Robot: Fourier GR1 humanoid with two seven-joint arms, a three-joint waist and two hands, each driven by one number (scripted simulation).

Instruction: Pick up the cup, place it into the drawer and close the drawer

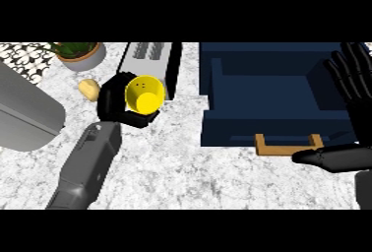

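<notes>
A yellow cup (144,94) is held above the marble counter (189,172), tipped so its open inside faces the view. My left hand (116,101) is shut on it, fingers curled round its rim and base. To the right stands the dark blue drawer (276,125), pulled open, with a wooden handle (288,146) on its front. The cup is left of the drawer, apart from it. My right hand (355,74) shows at the right edge with fingers straight and pointing up, its thumb near the handle's right end.
A potted plant (81,54) stands at the back left. A toaster (149,59) sits behind the cup. A small tan object (89,89) lies left of my left hand. A grey appliance (25,113) fills the left edge.
</notes>
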